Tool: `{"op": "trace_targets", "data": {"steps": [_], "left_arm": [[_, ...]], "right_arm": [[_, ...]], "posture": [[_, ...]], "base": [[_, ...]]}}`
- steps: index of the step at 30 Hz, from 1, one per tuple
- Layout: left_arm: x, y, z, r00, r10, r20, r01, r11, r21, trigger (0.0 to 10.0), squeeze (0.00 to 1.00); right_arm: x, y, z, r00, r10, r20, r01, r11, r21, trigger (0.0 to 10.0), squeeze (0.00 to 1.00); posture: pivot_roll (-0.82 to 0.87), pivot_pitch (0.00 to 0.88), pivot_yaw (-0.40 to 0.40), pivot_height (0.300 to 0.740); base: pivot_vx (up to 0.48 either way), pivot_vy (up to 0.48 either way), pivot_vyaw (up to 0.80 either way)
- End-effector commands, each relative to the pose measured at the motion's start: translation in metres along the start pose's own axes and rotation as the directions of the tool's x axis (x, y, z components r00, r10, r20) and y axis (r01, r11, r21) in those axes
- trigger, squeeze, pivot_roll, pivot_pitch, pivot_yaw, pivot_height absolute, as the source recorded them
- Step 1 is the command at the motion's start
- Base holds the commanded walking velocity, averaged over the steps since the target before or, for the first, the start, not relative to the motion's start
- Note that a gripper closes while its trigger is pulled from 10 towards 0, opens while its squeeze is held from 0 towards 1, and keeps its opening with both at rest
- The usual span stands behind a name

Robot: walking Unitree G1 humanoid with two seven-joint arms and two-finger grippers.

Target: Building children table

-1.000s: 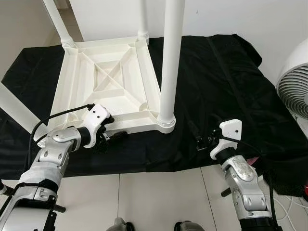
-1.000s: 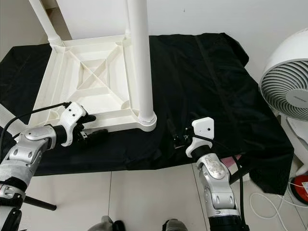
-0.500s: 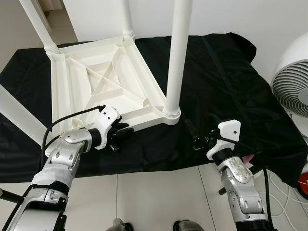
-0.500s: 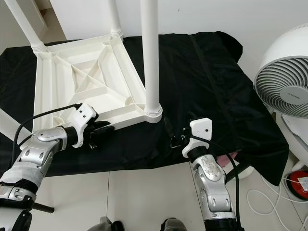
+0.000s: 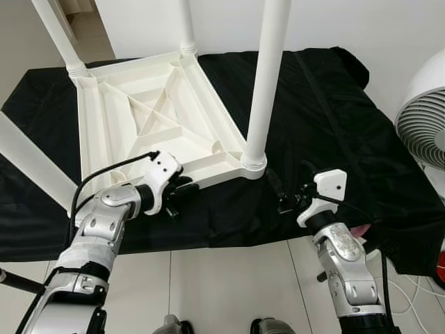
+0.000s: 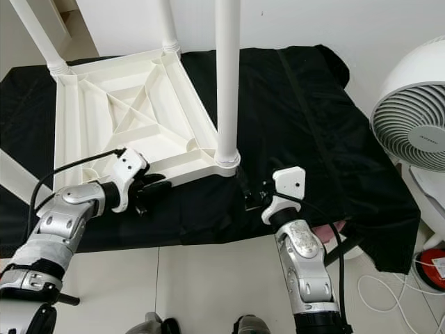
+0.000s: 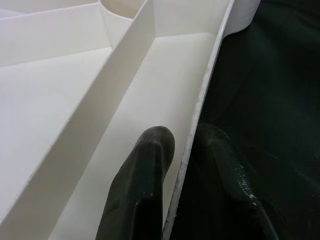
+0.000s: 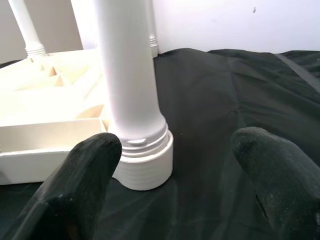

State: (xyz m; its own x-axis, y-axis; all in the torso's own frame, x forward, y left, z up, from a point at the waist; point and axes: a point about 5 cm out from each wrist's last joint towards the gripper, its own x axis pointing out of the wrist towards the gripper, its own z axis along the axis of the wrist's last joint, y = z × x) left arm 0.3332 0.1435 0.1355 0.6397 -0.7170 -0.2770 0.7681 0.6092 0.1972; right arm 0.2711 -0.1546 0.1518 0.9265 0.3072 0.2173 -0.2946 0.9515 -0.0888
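Note:
A white plastic children's table (image 5: 139, 111) lies upside down on a black cloth (image 5: 327, 118), its legs pointing up. My left gripper (image 5: 179, 193) is shut on the table's near rim (image 7: 200, 100). One finger (image 7: 150, 155) is inside the rim and the other is outside against the cloth. My right gripper (image 5: 281, 198) is open just above the cloth, a short way right of the near-right leg (image 5: 264, 83). In the right wrist view that leg's ribbed base (image 8: 145, 165) stands ahead between the two spread fingers without touching them.
Three more legs rise at the back left (image 5: 59, 38), back right (image 5: 184, 28) and near left (image 5: 31, 156). A white fan (image 5: 424, 118) stands at the right by the cloth's edge. Pale floor tiles (image 5: 229, 285) lie in front, and a white wall stands behind.
The table has turned on the cloth with my left gripper on its rim, the near-right corner swinging away from me. The view has hardly shifted. My right gripper has stayed about where it was.

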Motion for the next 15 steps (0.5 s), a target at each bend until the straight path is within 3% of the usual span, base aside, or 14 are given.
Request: {"op": "trace_targets", "data": {"steps": [1,5,6,8,9,14,15], "left_arm": [[-0.008,0.024,0.009,0.91,0.412,0.049,-0.411,0.911,-0.012,10.0,0.0],[-0.004,0.023,0.014,0.899,0.433,0.063,-0.432,0.901,-0.033,10.0,0.0],[-0.003,0.023,0.014,0.898,0.435,0.069,-0.433,0.9,-0.044,10.0,0.4],[-0.003,0.023,0.014,0.897,0.436,0.073,-0.433,0.9,-0.052,10.0,0.4],[-0.005,0.022,0.014,0.9,0.429,0.078,-0.426,0.903,-0.052,10.0,1.0],[-0.012,0.021,0.017,0.905,0.412,0.104,-0.413,0.911,-0.016,10.0,1.0],[-0.017,0.02,0.02,0.902,0.41,0.135,-0.414,0.91,-0.003,10.0,0.0]], "right_arm": [[0.002,0.002,-0.002,1.0,0.01,-0.006,-0.01,1.0,0.013,10.0,0.0],[0.004,0.002,-0.001,1.0,0.008,-0.003,-0.008,1.0,0.012,10.0,0.0],[0.004,0.002,-0.001,1.0,0.008,-0.002,-0.008,1.0,0.012,10.0,0.0],[0.004,0.002,-0.001,1.0,0.007,-0.002,-0.007,1.0,0.012,10.0,0.0],[0.004,0.002,-0.001,1.0,0.005,-0.002,-0.005,1.0,0.012,10.0,0.0],[0.003,0.002,-0.003,1.0,0.002,-0.005,-0.001,1.0,0.013,10.0,0.0],[0.003,0.002,-0.004,1.0,0.001,-0.006,-0.001,1.0,0.014,10.0,0.0]], "posture": [[-0.13,0.105,0.083,0.74],[-0.13,0.105,0.085,0.74],[-0.13,0.105,0.085,0.74],[-0.13,0.105,0.085,0.74],[-0.13,0.105,0.088,0.74],[-0.13,0.103,0.089,0.74],[-0.13,0.103,0.089,0.74]], "base": [[0.0,0.0,0.0],[0.0,0.0,0.0],[0.0,0.0,0.0],[0.0,0.0,0.0],[0.0,0.0,0.0],[0.0,0.0,0.0],[0.0,0.0,0.0]]}}
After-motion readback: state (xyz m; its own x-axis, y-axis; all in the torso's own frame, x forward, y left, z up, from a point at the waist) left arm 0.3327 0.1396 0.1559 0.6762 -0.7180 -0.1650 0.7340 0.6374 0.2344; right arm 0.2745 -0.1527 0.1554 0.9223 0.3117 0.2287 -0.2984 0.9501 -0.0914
